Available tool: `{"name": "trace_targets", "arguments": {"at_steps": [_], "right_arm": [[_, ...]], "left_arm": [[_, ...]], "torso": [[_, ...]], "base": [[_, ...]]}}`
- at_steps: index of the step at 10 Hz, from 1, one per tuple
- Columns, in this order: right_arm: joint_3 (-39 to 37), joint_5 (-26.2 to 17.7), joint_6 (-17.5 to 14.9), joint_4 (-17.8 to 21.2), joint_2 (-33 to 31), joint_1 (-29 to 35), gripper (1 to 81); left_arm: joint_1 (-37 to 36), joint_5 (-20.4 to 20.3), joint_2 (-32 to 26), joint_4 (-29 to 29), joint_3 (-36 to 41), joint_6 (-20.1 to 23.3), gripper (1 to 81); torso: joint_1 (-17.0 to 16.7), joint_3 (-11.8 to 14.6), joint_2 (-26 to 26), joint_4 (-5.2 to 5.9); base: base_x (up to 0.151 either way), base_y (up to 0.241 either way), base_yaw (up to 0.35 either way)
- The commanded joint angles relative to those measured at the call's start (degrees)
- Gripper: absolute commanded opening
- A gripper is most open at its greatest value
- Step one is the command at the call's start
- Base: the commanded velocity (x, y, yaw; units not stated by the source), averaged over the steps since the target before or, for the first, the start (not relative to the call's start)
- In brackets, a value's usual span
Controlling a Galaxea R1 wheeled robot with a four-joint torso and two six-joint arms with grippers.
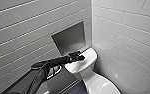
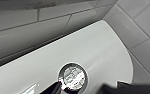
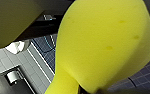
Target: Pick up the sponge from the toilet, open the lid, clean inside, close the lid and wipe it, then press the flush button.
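Chrome round flush button (image 2: 72,76) on white cistern top (image 2: 96,47) | our left gripper (image 1: 77,57) over it, grip unreadable | right gripper (image 3: 83,88) clamps yellow sponge (image 3: 103,42)

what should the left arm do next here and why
Probably ease the left gripper straight down onto the flush button. The head view shows the gripper over the toilet's cistern top, and the left wrist view shows the button close beneath it, so a short downward press looks like enough.
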Motion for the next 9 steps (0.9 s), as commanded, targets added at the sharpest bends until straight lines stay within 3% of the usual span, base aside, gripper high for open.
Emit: {"name": "trace_targets", "arguments": {"at_steps": [1, 4, 5, 9], "right_arm": [[1.34, -4.30, -0.16, -0.56, 0.48, -1.42, 1.0], [1.08, -4.30, -0.34, -0.64, 1.17, -1.41, 1.0], [1.08, -4.30, -0.34, -0.64, 1.27, -1.50, 1.0], [1.17, -4.30, -0.34, -0.73, 1.27, -1.59, 1.0]], "left_arm": [[-10.91, 0.90, 0.89, 0.90, -1.97, 0.43, 81.1], [-11.70, 0.72, 1.42, 0.90, -2.22, 0.17, 81.1], [-11.70, 0.72, 1.68, 0.90, -2.32, 0.08, 1.0], [-11.27, 0.46, 2.55, 0.90, -5.11, 0.17, 1.0]], "torso": [[0.00, 0.13, 0.00, 0.00], [0.07, -1.47, 0.05, 0.00], [0.07, -1.44, 0.07, -0.02], [0.07, -1.44, 0.07, -0.02]], "base": [[0.000, 0.000, 0.000], [0.000, 0.000, 0.000], [0.000, 0.000, 0.000], [0.000, 0.000, 0.000]]}}
